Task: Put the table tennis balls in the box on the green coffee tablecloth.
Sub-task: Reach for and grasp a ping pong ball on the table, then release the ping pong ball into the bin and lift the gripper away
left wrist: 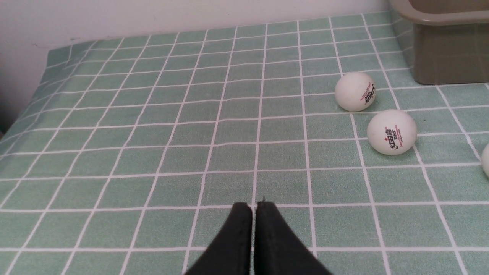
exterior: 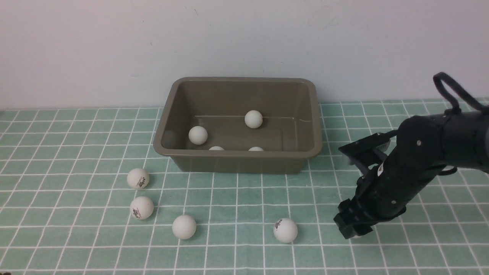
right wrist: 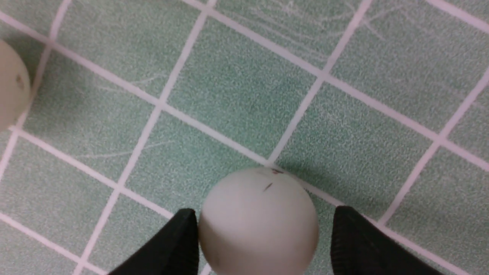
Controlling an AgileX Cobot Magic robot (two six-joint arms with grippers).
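The olive-brown box [exterior: 238, 154] stands at the back of the green coffee tablecloth [exterior: 76, 248] with several table tennis balls inside, one near its middle [exterior: 253, 118]. Several more balls lie on the cloth in front, including one [exterior: 285, 230] just left of my right gripper [exterior: 351, 229]. That gripper is low over the cloth and open around a ball [right wrist: 259, 225]; one finger [right wrist: 179, 240] touches it, while the other [right wrist: 355, 236] stands apart from it. My left gripper [left wrist: 254, 208] is shut and empty, left of two logo balls [left wrist: 355, 91] [left wrist: 391, 131].
A pale wall rises right behind the box. In the left wrist view the box corner [left wrist: 420, 17] shows beyond the balls, and the cloth's edge [left wrist: 23, 114] drops off at the left side. Another ball [right wrist: 11, 88] lies near the right gripper.
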